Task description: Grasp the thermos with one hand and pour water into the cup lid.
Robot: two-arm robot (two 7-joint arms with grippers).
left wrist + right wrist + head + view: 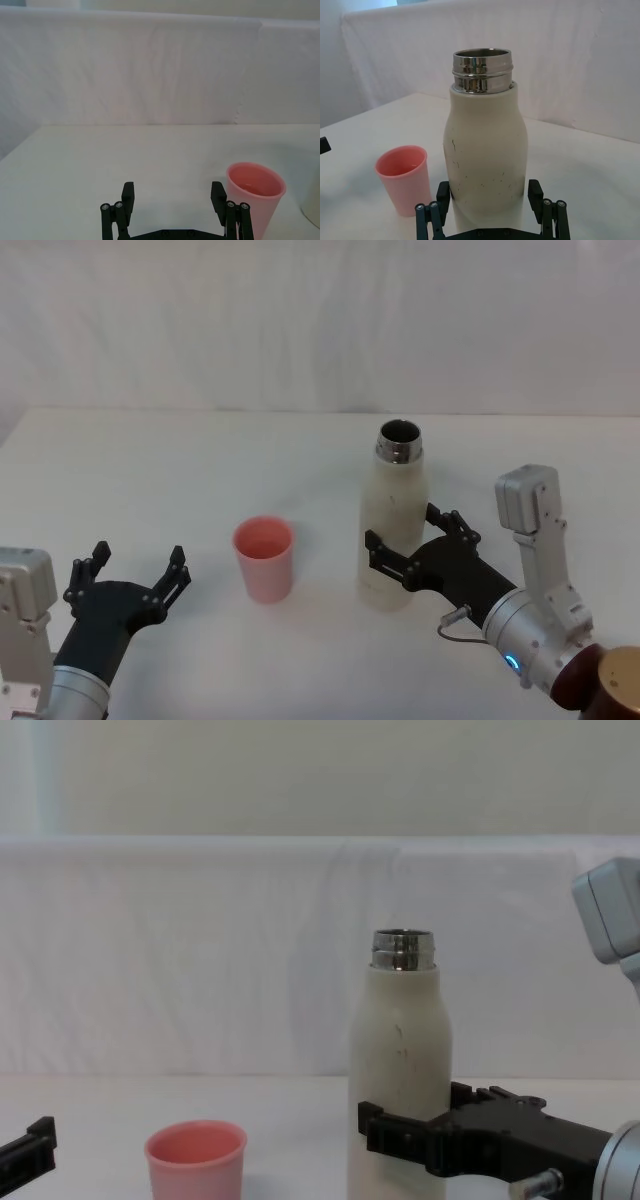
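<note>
Head view: the thermos is standing upright right of centre, open steel neck pointing up, the right gripper straddling its lower body with fingers spread. The cup lid is sitting left of it, mouth up. The left gripper is idling lower left, fingers apart.

Right wrist view: the thermos is filling the centre, its long axis vertical between both fingertips.

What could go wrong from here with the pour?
1. The right gripper straddles the thermos low on its body, so the tall bottle may swing or slip when tilted.
2. The cup lid is small and stands unheld; the stream may miss it, or the bottle may knock it over.
</note>
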